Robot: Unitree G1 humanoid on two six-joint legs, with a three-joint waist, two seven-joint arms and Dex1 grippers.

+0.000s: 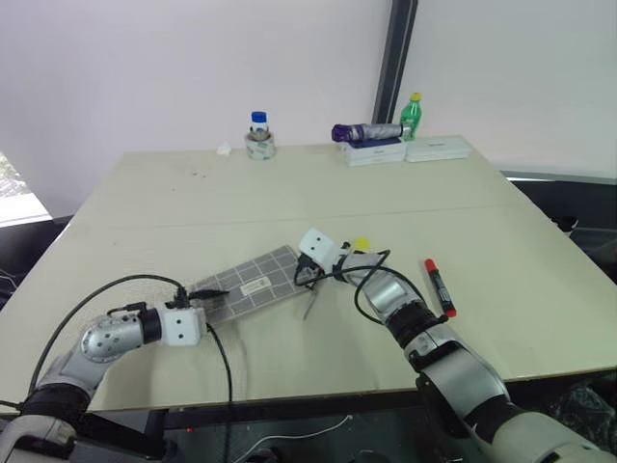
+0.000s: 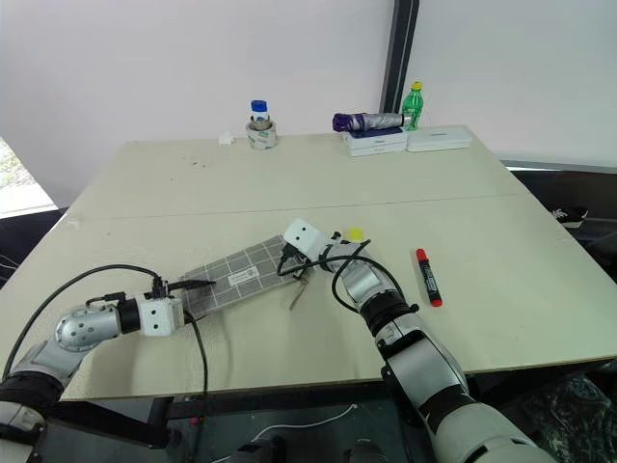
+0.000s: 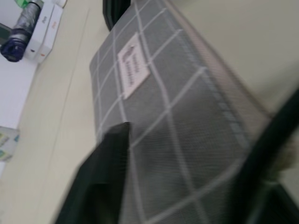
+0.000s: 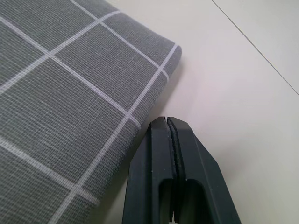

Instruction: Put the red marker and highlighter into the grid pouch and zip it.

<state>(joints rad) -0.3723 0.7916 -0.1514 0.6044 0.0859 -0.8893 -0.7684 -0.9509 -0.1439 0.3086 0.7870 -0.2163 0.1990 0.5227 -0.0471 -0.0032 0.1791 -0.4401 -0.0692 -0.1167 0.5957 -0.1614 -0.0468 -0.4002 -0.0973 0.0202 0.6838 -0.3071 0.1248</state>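
**both arms at the grid pouch, pens outside it**

left arm comes in low from the left, forearm nearly level, left gripper (image 1: 214, 293) pointing forward and right onto the near-left end of the grid pouch (image 1: 253, 281). left wrist view shows one dark finger (image 3: 105, 172) over the fabric and the other along the pouch edge, so the jaws straddle that end; can't tell if they actually pinch it.

right arm reaches in from the near right, elbow bent, wrist angled left and slightly down. right gripper (image 4: 169, 128) has its fingers pressed flat together with nothing between them, tip just beside the pouch's far-right corner on the table (image 1: 145, 203).

pouch lies flat, diagonal, label up. highlighter (image 1: 361, 245) sits just behind the right wrist, near the pouch. red marker (image 1: 440, 286) lies on the table well to the right, apart from both.
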